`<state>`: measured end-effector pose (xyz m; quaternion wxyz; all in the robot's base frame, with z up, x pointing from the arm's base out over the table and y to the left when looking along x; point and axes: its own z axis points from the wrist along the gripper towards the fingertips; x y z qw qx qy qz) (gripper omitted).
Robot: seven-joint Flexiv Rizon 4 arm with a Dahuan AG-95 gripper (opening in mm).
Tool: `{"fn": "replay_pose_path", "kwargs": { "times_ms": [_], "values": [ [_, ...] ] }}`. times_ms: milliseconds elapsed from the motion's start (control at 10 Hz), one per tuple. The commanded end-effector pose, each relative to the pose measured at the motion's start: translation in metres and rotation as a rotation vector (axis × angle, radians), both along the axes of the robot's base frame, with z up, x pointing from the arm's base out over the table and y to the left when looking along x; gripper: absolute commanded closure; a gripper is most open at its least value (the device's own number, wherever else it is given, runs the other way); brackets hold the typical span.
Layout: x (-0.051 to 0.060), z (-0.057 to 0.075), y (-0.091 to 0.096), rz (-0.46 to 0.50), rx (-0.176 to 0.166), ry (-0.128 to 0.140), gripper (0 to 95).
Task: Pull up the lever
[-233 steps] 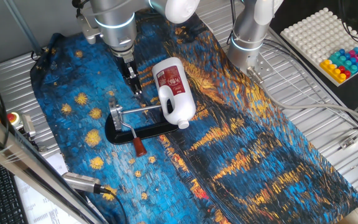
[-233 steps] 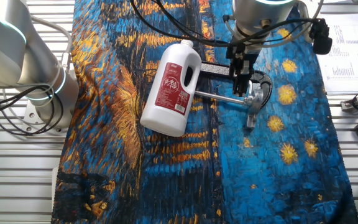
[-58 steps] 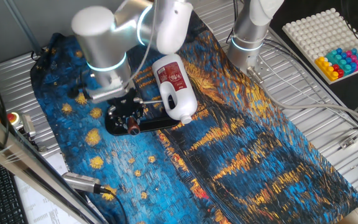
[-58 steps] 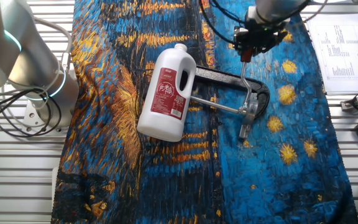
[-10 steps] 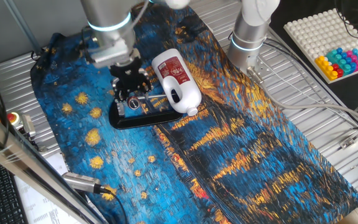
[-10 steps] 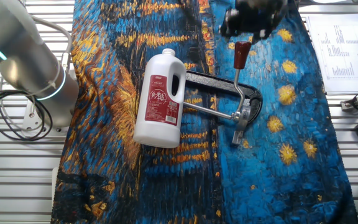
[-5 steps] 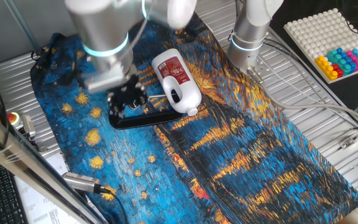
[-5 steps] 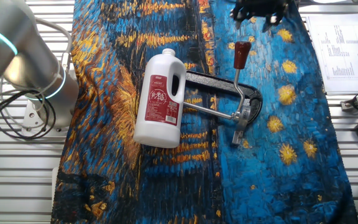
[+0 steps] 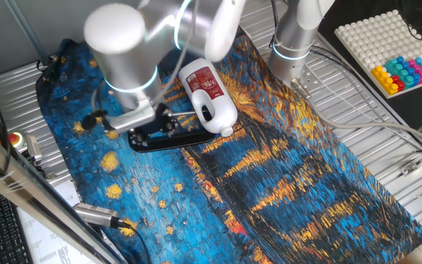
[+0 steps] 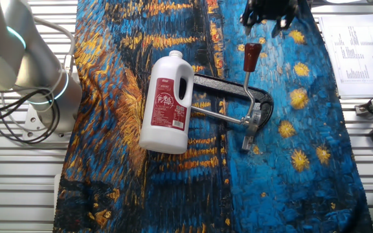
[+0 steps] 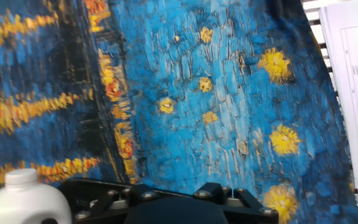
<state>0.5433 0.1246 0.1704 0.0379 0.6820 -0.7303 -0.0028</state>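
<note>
The tool (image 10: 269,17) hovers above the raised lever (image 10: 249,74), apart.

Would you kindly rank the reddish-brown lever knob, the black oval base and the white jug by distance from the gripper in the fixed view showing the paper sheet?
1. Reddish-brown lever knob, just below the gripper.
2. Black oval base, lower.
3. White jug, far left.
</note>
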Motion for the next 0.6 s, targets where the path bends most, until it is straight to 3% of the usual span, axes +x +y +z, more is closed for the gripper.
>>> {"fn": "replay_pose_path", "kwargs": {
  "times_ms": [100, 200, 500, 600],
  "values": [
    [0.0018, -0.0001, 0.0049, -0.017, 0.023, 0.057, 57.0],
    [0.0027, -0.0007, 0.0069, -0.014, 0.015, 0.075, 57.0],
    [0.0044, -0.0023, 0.0099, 0.007, -0.003, 0.087, 57.0],
    [0.0044, -0.0048, 0.0109, 0.039, -0.03, 0.096, 57.0]
  ]
}}
